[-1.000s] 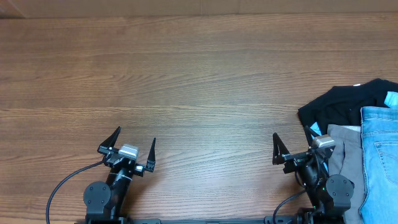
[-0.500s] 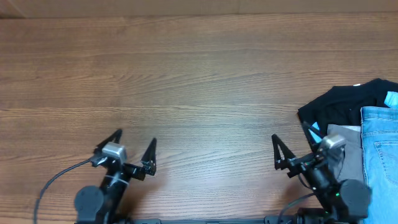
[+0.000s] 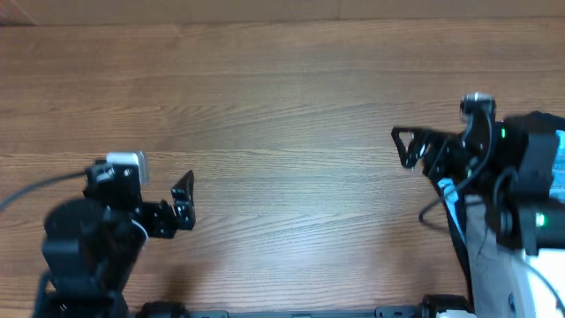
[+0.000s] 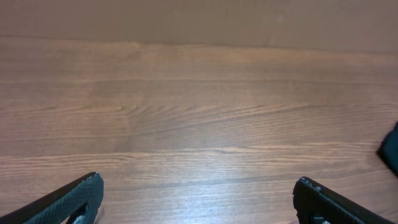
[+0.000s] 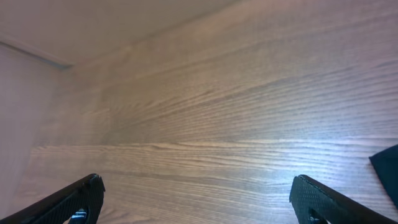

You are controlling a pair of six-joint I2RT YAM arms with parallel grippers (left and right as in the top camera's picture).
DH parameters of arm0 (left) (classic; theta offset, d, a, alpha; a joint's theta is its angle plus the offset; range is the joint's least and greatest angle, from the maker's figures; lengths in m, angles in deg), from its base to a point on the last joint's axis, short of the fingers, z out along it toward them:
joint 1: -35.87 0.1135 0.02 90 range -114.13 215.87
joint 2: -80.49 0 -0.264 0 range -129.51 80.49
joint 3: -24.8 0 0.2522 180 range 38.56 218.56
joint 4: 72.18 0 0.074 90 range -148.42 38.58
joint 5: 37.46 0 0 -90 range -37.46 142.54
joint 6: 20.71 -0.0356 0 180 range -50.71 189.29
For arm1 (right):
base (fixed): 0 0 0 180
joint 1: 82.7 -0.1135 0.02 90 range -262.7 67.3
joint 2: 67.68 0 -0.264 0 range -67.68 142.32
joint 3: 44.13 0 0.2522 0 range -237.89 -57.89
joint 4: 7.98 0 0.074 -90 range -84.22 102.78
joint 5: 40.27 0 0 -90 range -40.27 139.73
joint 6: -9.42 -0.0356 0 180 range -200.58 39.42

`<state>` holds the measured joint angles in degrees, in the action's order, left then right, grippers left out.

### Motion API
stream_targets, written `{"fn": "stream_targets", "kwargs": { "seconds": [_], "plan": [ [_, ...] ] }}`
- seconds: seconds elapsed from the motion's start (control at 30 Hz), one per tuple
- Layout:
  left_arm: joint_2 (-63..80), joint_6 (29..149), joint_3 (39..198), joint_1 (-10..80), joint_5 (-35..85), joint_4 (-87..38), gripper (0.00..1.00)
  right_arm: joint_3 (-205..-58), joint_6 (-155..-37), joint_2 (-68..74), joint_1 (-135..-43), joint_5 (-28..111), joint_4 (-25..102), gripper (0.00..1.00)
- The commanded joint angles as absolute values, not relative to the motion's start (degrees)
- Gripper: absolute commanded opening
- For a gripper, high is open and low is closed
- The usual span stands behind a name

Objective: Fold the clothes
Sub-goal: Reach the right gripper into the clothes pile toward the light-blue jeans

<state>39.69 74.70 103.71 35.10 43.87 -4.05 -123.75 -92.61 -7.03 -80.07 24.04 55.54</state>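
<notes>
The light-blue jeans [image 3: 544, 287] are lying at the right edge of the bench [image 3: 282, 106], mostly hidden under my right arm and just beside a grey garment [image 3: 490, 274]. I am judging the denim soft but fairly heavy, best taken at the waistband or a hem. My right fingers [image 5: 68, 199] are gaping over bare wood, holding nothing. My left fingers [image 4: 68, 199] are doing likewise, well apart from the jeans.

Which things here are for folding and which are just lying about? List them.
For the job: light-blue jeans, partly hidden, at the bottom right of the overhead view.
Lying about: black garment; grey garment.
</notes>
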Motion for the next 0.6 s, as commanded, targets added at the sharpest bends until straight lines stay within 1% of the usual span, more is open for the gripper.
{"fn": "stream_targets", "kwargs": {
  "seconds": [0.0,0.07,0.1,0.2,0.33,0.47,0.57],
  "plan": [
    [34.2,73.5,112.0,34.7,43.5,-1.4,1.00,-130.2,-93.7,-1.0,-78.7,25.2,58.0,1.00],
    [32.3,73.5,114.3,34.7,42.8,1.0,1.00,-134.6,-99.2,3.2,-76.5,34.9,60.7,1.00],
    [31.8,73.5,114.9,34.7,42.8,2.1,1.00,-138.9,-101.6,7.2,-73.4,41.4,63.2,1.00],
    [31.8,73.5,114.9,34.7,41.9,3.6,1.00,-144.4,-101.7,14.2,-67.3,45.5,66.0,1.00],
    [31.8,73.5,114.9,34.7,40.8,6.2,1.00,-145.4,-101.9,22.9,-59.9,54.0,65.7,1.00],
    [31.7,73.6,114.9,34.7,40.0,7.5,1.00,-145.4,-101.9,29.9,-54.9,60.3,64.5,1.00],
    [31.7,73.6,114.9,34.7,40.0,7.5,1.00,-145.4,-101.9,34.1,-52.8,60.2,63.4,1.00]
  ]
}}
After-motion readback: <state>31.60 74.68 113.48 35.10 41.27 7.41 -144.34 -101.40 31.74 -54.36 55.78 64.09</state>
